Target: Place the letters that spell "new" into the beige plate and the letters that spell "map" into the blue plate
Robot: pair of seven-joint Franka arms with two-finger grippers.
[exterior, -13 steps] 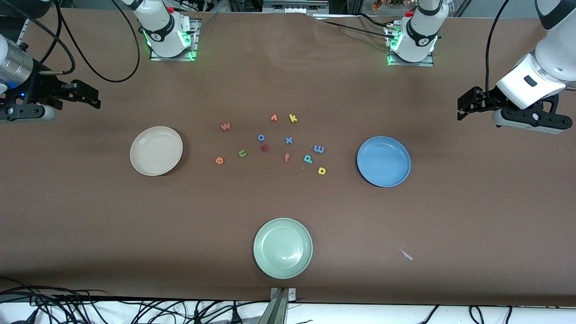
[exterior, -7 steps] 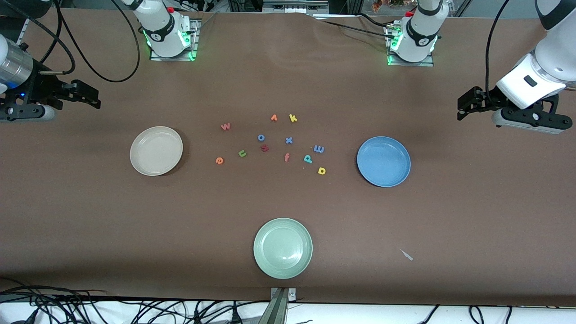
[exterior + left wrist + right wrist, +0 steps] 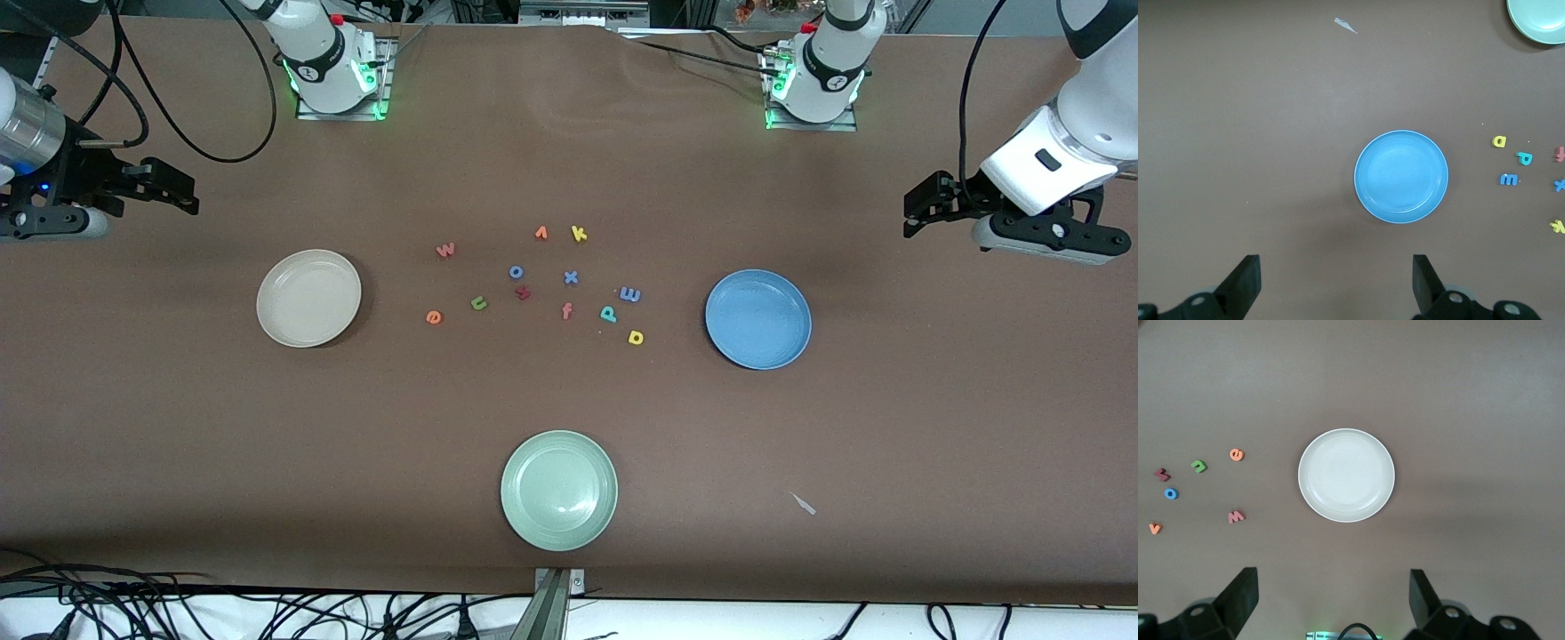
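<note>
The beige plate [image 3: 308, 298] [image 3: 1346, 475] lies empty toward the right arm's end, the blue plate [image 3: 757, 319] [image 3: 1401, 176] empty toward the left arm's end. Between them on the table lie the pinkish w [image 3: 445, 250], green n [image 3: 479, 303] and orange e [image 3: 434, 316], closer to the beige plate. The light-blue m [image 3: 630, 294], teal p [image 3: 608, 313] and yellow a [image 3: 636, 337] lie closer to the blue plate. My right gripper [image 3: 182, 191] [image 3: 1333, 580] hangs open and empty above the table's end by the beige plate. My left gripper [image 3: 916, 213] [image 3: 1336, 267] hangs open and empty by the blue plate.
Among the letters also lie an orange v [image 3: 540, 233], yellow k [image 3: 579, 234], blue o [image 3: 516, 272], blue x [image 3: 571, 277], a dark red letter [image 3: 523, 292] and an orange-red f [image 3: 566, 310]. A pale green plate [image 3: 558, 490] sits nearest the front camera, a paper scrap [image 3: 804, 504] beside it.
</note>
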